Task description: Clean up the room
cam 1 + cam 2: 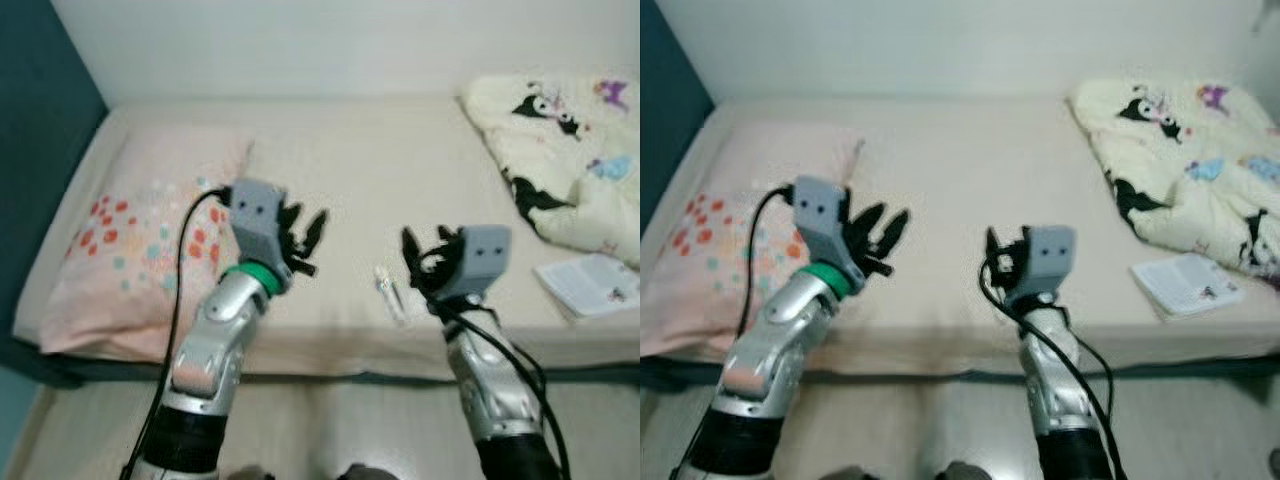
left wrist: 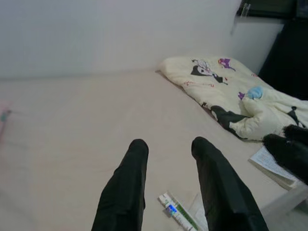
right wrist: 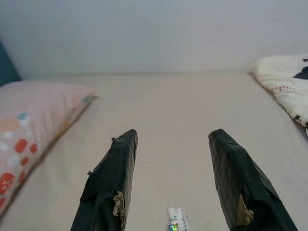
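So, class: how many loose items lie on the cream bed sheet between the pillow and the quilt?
2: a small white tube near the front edge, and a white booklet beside the cartoon-print quilt. Others may be hidden.

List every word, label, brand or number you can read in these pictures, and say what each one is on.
No text reads clearly.
Small tube on the bed: blue and green label print, too small and blurred to read.
Booklet near the bed's edge: a small printed picture and marks, too blurred to read.
Blanket: cartoon figures, no legible words.
Pillow: dots, no text.
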You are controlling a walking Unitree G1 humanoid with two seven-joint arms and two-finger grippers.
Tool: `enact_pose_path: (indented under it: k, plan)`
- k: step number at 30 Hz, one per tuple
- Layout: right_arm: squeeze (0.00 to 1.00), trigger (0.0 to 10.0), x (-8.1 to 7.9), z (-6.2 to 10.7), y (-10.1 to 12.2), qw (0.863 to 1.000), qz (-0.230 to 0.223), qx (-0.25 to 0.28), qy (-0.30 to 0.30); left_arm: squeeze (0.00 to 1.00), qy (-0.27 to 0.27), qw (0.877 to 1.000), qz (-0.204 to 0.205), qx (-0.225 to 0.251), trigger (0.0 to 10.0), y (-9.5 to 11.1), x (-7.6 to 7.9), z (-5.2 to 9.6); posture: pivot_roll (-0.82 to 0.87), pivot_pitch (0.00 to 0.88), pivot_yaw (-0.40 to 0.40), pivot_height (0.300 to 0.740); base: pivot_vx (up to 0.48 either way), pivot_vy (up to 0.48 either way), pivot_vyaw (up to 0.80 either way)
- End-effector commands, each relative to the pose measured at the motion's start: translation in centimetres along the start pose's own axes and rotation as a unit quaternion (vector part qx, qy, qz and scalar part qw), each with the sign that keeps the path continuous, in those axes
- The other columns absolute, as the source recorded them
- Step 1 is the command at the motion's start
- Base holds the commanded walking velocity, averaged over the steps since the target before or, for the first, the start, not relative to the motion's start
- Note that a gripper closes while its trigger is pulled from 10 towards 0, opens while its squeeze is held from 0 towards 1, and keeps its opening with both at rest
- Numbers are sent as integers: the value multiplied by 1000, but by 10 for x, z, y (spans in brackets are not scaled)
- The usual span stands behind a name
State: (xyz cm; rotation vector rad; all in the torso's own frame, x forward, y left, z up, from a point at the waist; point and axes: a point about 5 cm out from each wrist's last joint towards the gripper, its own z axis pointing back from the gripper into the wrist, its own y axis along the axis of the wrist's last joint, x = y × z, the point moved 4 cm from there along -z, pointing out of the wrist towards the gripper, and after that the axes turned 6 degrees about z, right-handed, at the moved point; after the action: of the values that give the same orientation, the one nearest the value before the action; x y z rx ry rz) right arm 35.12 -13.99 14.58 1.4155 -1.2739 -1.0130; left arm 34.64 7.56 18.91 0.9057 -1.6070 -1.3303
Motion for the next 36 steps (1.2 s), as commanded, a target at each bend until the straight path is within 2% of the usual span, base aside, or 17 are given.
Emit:
enact_pose_path:
  k: [1,5,17,25,32,36]
  plan:
    - [0,10000,-2,2,-3,1000,1,-4,3,0,4,1000,1,-4,10000,-2,-1,0,-94,58,56,710,240,-382,0]
    - [0,10000,-2,3,-3,1000,1,-4,2,0,4,1000,1,-5,10000,-2,-2,0,-94,60,57,710,60,-354,0]
    - [0,10000,-4,3,-3,1000,-1,-5,4,0,22,1000,3,-16,10000,-5,-8,-2,-92,61,60,710,0,0,0]
    - [0,10000,-11,4,-7,1000,-11,-12,17,0,20,1000,14,-17,10000,-6,-8,-2,-93,61,63,710,0,0,0]
    - [0,10000,-13,6,-14,999,-19,-23,14,0,34,999,18,-29,10000,-14,-12,-1,-93,63,64,710,0,0,0]
    - [0,10000,-11,7,-20,999,-2,-33,8,0,47,998,15,-40,10000,-21,-18,0,-88,64,63,695,0,0,0]
